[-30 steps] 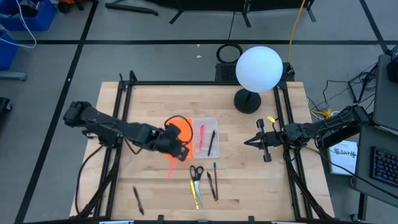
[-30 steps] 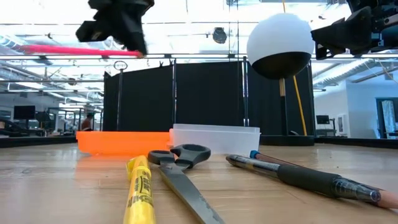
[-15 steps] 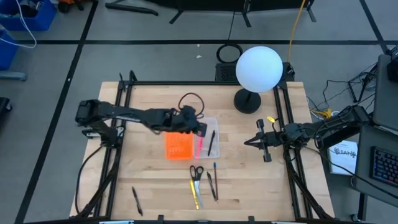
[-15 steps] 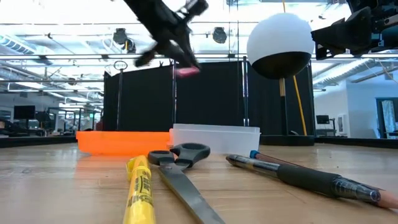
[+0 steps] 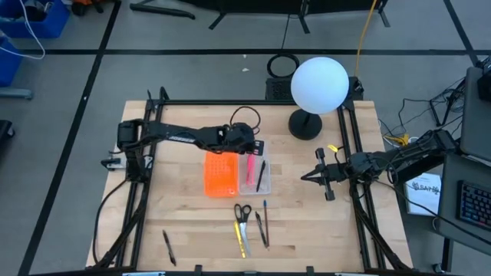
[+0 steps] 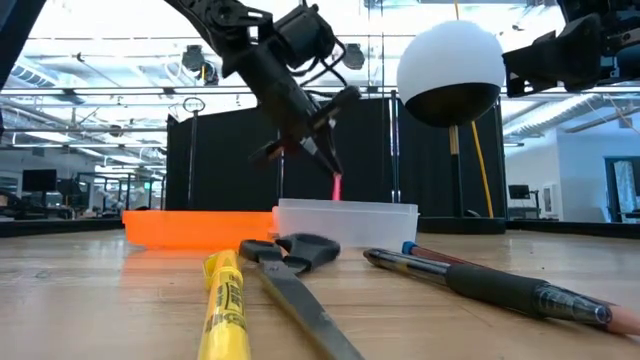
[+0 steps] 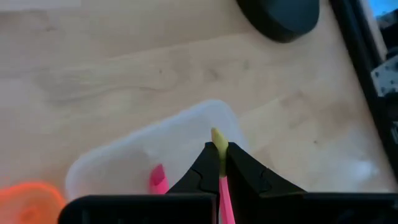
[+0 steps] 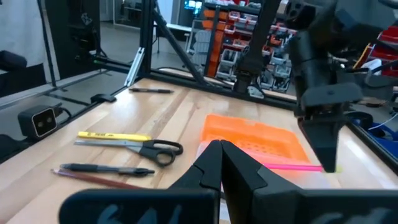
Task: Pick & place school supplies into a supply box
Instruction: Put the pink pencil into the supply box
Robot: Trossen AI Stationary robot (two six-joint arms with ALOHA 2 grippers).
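Wooden table point(image 5: 184, 222): left gripper point(image 6: 333, 168), pinching pink pen point(image 6: 337, 187), now swung over supply box point(image 6: 345, 222); release next. Right gripper point(image 5: 306, 175) pressed together, parked right.

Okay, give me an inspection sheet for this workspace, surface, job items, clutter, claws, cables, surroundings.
Surface: wooden table, black frame.
Job's things: pink pen held over the clear supply box; black pen inside it; scissors, yellow marker and loose pens in front of it; one pen at the near left.
Clutter: orange perforated piece, white globe lamp.
Claws: left claw shut on pink pen; right claw shut, empty, at the right edge.
Cables: black loop on the left arm.
Surroundings: shelving beyond the table.
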